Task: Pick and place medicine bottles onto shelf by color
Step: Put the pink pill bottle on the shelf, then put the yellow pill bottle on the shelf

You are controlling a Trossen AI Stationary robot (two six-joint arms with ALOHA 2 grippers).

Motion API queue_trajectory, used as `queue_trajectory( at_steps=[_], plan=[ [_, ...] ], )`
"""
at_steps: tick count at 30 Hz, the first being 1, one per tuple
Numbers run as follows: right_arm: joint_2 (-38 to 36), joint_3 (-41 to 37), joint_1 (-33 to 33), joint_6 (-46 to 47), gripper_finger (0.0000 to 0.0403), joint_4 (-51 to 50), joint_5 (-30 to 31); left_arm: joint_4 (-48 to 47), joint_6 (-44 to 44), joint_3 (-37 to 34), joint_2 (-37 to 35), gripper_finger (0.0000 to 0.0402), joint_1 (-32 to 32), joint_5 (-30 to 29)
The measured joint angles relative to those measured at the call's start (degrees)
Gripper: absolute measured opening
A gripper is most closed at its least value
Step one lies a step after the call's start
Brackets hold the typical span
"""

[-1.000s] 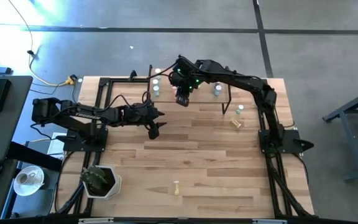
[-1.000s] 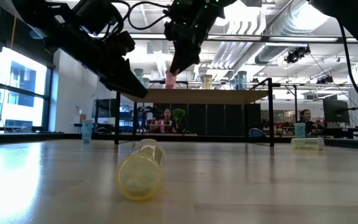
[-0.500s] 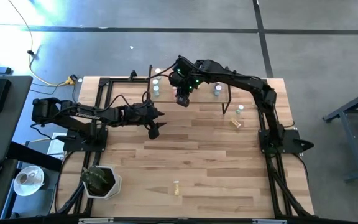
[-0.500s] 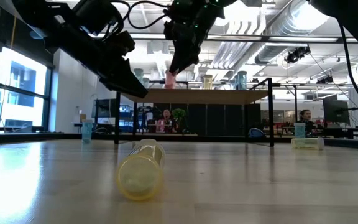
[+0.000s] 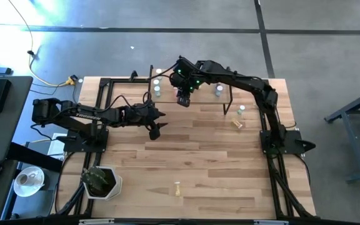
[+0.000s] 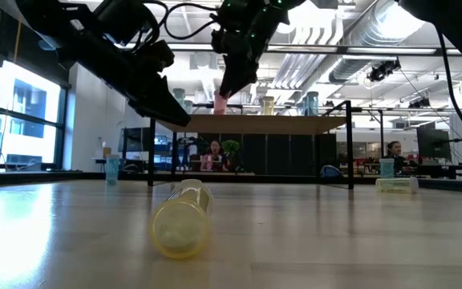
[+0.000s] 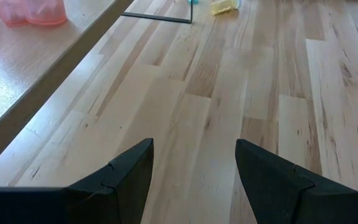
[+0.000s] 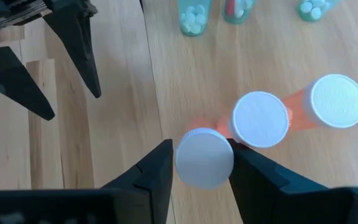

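The right gripper [image 8: 201,171] hangs over the small raised light-wood shelf on thin black legs [image 6: 295,124], its dark fingers [image 8: 151,171] standing close on either side of the white cap of a pink-red medicine bottle [image 8: 204,157]; whether they grip it cannot be told. This bottle stands upright on the shelf, just beside two more white-capped pink-red bottles [image 8: 263,119]. The left gripper [image 7: 191,168] waits above the wooden tabletop [image 7: 278,106] in front of the shelf, its fingers spread wide and holding nothing. A yellow bottle [image 6: 181,221] lies on its side near the table's front edge.
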Motion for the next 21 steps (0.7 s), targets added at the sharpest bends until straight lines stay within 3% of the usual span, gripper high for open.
queue_trajectory(
  at_steps=[21],
  plan=[
    [-0.1,2.4,0.0,0.0,0.0142,-2.1,-0.1,0.0,0.0,0.0,0.0,0.0218,0.0,0.0]
  ],
)
